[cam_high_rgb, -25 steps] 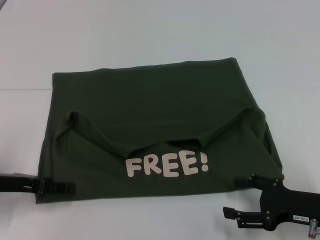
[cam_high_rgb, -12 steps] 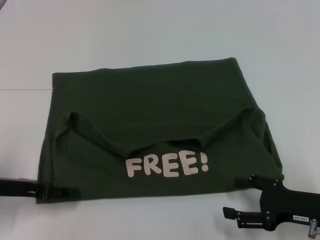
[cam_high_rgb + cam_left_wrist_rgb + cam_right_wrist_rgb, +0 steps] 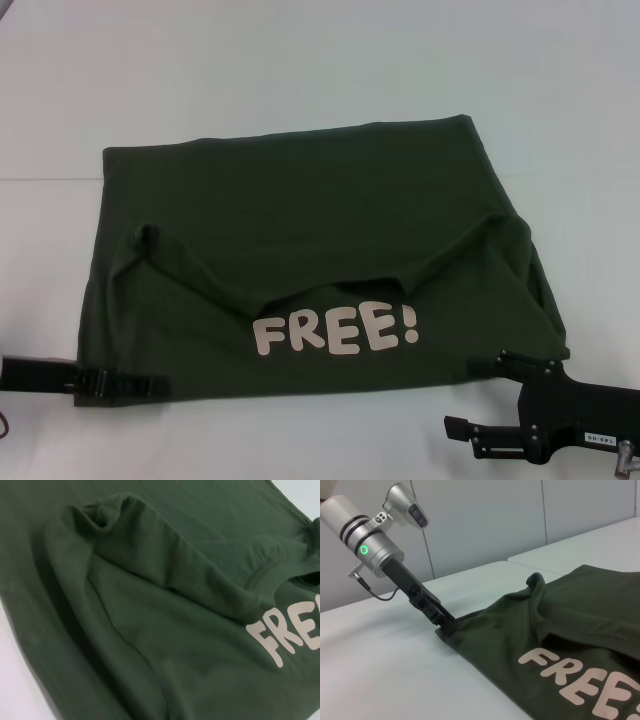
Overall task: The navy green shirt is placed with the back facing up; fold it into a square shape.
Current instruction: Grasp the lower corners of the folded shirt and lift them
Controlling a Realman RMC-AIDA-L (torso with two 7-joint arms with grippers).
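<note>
dark olive-green cloth t-shirt (image 3: 320, 270) lies half-folded on the white table (image 3: 300, 70). left gripper (image 3: 150, 384) is open at its near left corner, right gripper (image 3: 487, 362) is open at the near right corner. risk: uneven pulling skews the fold or slips a corner.

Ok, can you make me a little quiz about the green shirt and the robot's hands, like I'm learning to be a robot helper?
1. True or false: the navy green shirt lies fully flat and unfolded on the table.
2. Which word shows in pale letters on the shirt? A) STOP B) FREE! C) HELLO
3. Fill in: the left gripper is at the shirt's near ____ corner.

Key:
1. False. Its near part is folded over, so the collar and lettering face up.
2. B
3. Left. The right gripper is at the near right corner.
</note>
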